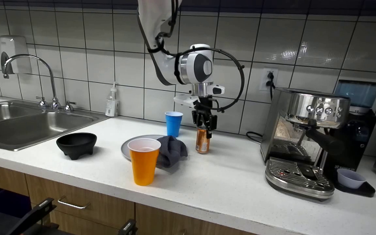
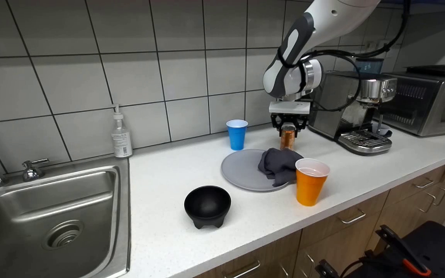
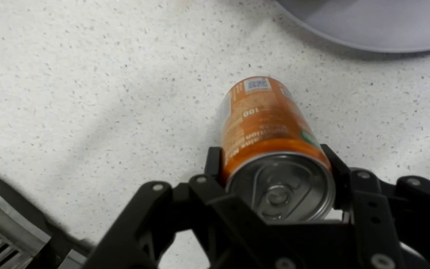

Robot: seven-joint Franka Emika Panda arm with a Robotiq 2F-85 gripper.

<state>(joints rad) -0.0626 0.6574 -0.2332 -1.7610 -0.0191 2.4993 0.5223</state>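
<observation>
Right of centre in wrist view: orange can (image 3: 273, 140), upright, tab end up. Gripper (image 3: 274, 164) jaws parted to can's width, clamped against both sides. Grey plate (image 3: 390, 28), upper right corner.

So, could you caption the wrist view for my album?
A black gripper clasps an orange can near its pull-tab top, with a gray plate at upper right.

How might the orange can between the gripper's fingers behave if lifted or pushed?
The orange can could be heavy for its size, as its lid looks sealed. Smooth and round-sided, it might slip or twist in the gripper if held loosely. Tipped over, its cylindrical shape would likely let it roll.
</observation>
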